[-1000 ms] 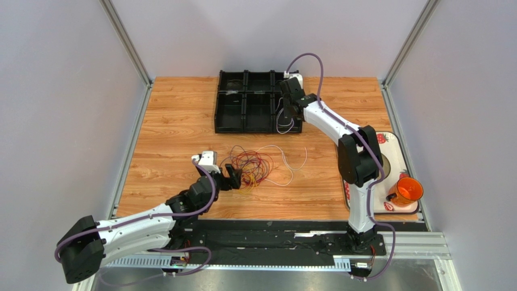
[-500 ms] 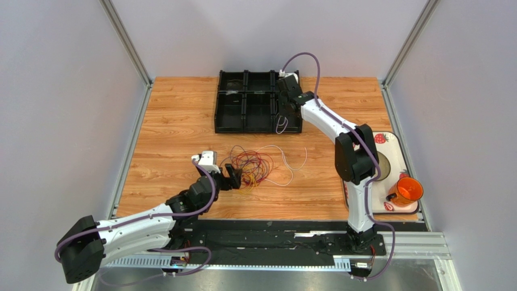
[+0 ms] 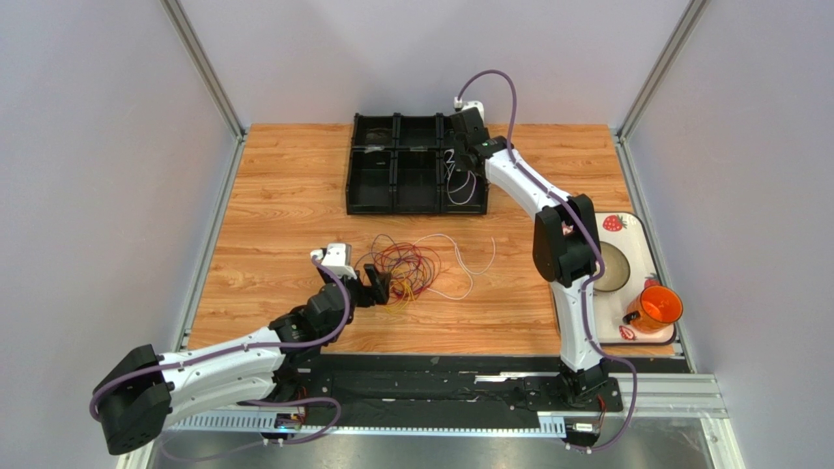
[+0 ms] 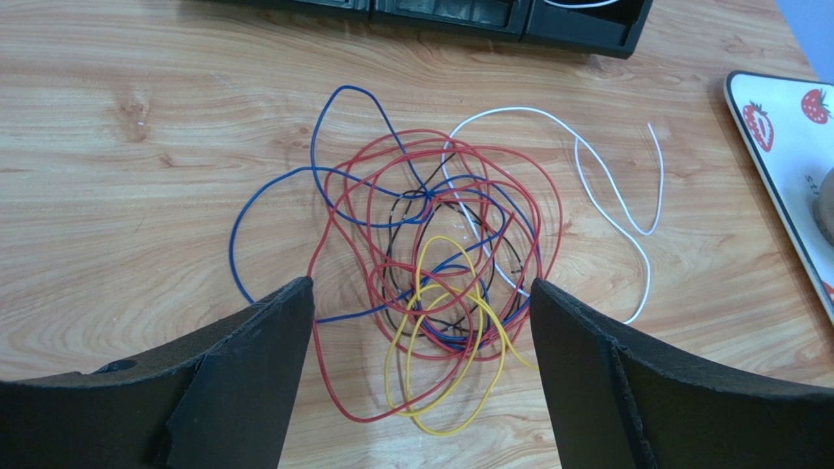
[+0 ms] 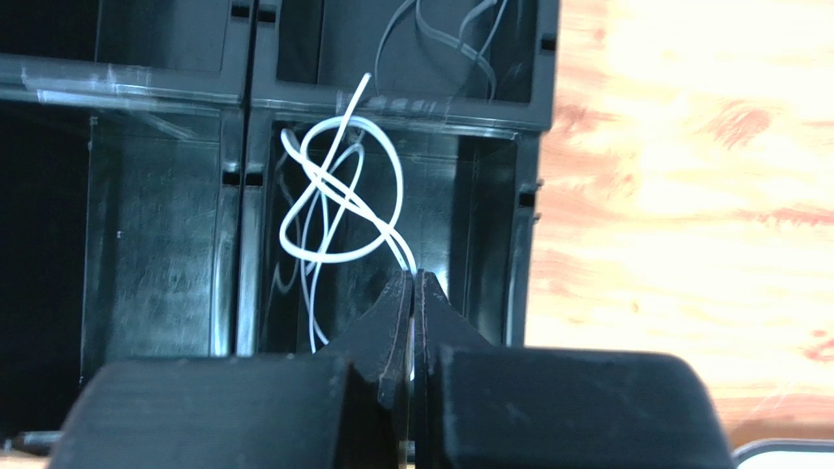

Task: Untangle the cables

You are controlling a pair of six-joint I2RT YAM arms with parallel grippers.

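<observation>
Left gripper (image 4: 421, 285) spread near thin tangled cables (image 4: 445, 240); right gripper (image 5: 412, 293) pinching looped white cable (image 5: 338, 192).

White-and-black arms (image 3: 223, 368) (lilac hoses (image 3: 486, 72))

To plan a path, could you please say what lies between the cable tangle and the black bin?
Just bare wooden table between tangle and bin, seen in the left wrist view.

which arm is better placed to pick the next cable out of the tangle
Left, probably. The left gripper is open right at the tangle, while the right gripper is shut on a white cable over the black tray.
</observation>
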